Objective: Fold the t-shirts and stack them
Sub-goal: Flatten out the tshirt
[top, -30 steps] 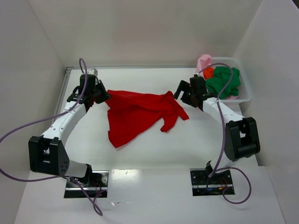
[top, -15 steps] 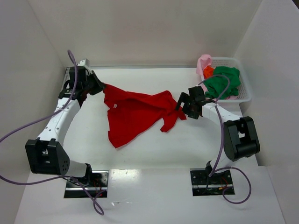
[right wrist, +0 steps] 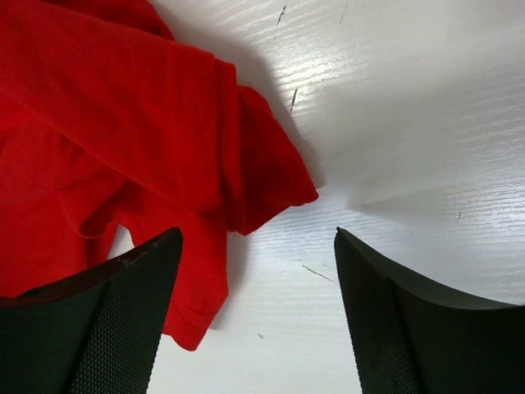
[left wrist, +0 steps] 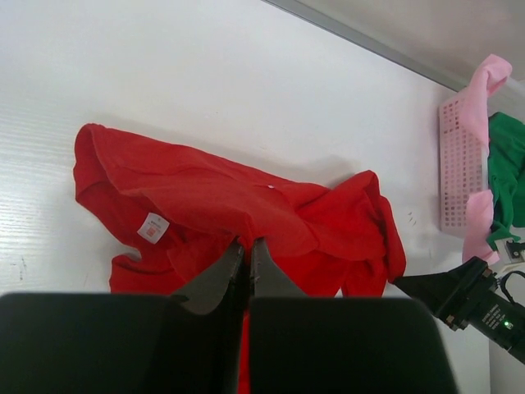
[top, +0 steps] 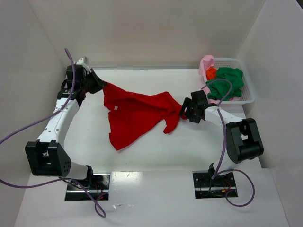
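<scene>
Red shirt point(top: 137, 116) stretched between two arms on the desk point(top: 156, 151).
From above: its long axis runs from the left pincer point(top: 101, 86) across to the right pincer point(top: 185, 109); other shirts point(top: 227, 80) fill the basket point(top: 244, 99) beyond that one. Left wrist view: pincer closed tight on a fold of cloth. Right wrist view: pincer gaping wide, sleeve hem point(right wrist: 271, 189) just ahead of it, ungripped; this arm is nearer that loose end.

Left gripper point(top: 103, 87) farther back-left, red t-shirt point(top: 137, 113) with it; right gripper point(top: 184, 109) nearer front
</scene>
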Controlling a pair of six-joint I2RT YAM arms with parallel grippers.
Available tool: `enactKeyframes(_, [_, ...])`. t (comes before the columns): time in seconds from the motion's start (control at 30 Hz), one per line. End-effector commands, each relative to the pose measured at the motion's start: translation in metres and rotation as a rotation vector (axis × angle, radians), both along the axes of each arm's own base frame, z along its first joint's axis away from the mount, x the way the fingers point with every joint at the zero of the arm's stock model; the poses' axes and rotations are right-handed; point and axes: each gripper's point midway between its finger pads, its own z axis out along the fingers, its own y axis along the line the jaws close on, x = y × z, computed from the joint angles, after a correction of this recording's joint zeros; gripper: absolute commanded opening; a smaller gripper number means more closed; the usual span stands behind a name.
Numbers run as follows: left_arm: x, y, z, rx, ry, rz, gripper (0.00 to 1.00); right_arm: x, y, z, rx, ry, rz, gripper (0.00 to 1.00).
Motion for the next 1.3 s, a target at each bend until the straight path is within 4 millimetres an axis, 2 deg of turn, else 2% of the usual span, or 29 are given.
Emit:
enactKeyframes(0.0, [0.008, -0.002, 0.017, -0.007, -0.069, -0.024, 0.02, 0.018, -0.002, 0.005, -0.007, -0.057, -0.03, 0.79])
enactKeyframes(0.07, [0.009, -0.002, 0.014, -0.007, -0.06, -0.024, 0.03, 0.022, -0.003, 0.009, -0.012, -0.069, -0.036, 0.77])
enactKeyframes(0.13, [0.009, -0.004, 0.014, -0.011, -0.06, -0.032, 0.03, 0.024, -0.006, 0.002, -0.041, -0.057, -0.027, 0.73])
enactKeyframes(0.2, [0.008, -0.004, 0.01, -0.011, -0.05, -0.032, 0.04, 0.026, -0.01, 0.001, -0.068, -0.055, -0.032, 0.73])
enactKeyframes(0.27, [0.008, -0.004, 0.01, -0.011, -0.05, -0.032, 0.04, 0.025, -0.01, -0.008, -0.095, -0.029, -0.021, 0.71])
enactKeyframes(0.3, [0.009, -0.005, 0.006, -0.016, -0.041, -0.04, 0.04, 0.029, -0.013, -0.005, -0.107, -0.043, -0.032, 0.7])
enactKeyframes(0.37, [0.01, -0.005, 0.008, -0.016, -0.05, -0.04, 0.04, 0.025, -0.013, -0.014, -0.131, -0.017, -0.019, 0.69])
enactKeyframes(0.43, [0.01, -0.005, 0.008, -0.016, -0.05, -0.04, 0.04, 0.027, -0.01, -0.014, -0.14, -0.02, -0.015, 0.69])
enactKeyframes(0.63, [0.01, -0.008, 0.005, -0.025, -0.041, -0.058, 0.04, 0.036, -0.011, -0.013, -0.151, -0.039, -0.027, 0.56])
enactKeyframes(0.67, [0.01, -0.008, 0.005, -0.025, -0.041, -0.058, 0.04, 0.041, -0.01, -0.012, -0.148, -0.05, -0.028, 0.53])
enactKeyframes(0.77, [0.01, -0.008, 0.005, -0.025, -0.041, -0.058, 0.04, 0.043, -0.009, -0.016, -0.15, -0.041, -0.027, 0.37])
enactKeyframes(0.8, [0.01, -0.008, 0.005, -0.025, -0.041, -0.058, 0.04, 0.046, -0.009, -0.013, -0.148, -0.05, -0.028, 0.27])
enactKeyframes(0.9, [0.009, -0.01, 0.005, -0.029, -0.041, -0.066, 0.04, 0.052, -0.005, -0.009, -0.136, -0.058, -0.023, 0.15])
enactKeyframes(0.97, [0.009, -0.01, 0.005, -0.029, -0.041, -0.066, 0.05, 0.054, -0.002, 0.001, -0.115, -0.076, -0.026, 0.11])
enactKeyframes(1.03, [0.01, -0.005, 0.005, -0.021, -0.044, -0.061, 0.05, 0.062, 0.008, 0.023, -0.058, -0.119, -0.025, 0.09])
enactKeyframes(1.13, [0.01, -0.005, 0.005, -0.021, -0.044, -0.061, 0.05, 0.065, 0.024, 0.067, 0.069, -0.204, -0.005, 0.09])
enactKeyframes(1.17, [0.01, -0.005, 0.005, -0.021, -0.044, -0.061, 0.05, 0.068, 0.031, 0.092, 0.131, -0.262, -0.012, 0.09])
enactKeyframes(1.27, [0.009, -0.005, 0.001, -0.022, -0.035, -0.061, 0.04, 0.072, 0.03, 0.125, 0.205, -0.324, -0.023, 0.08])
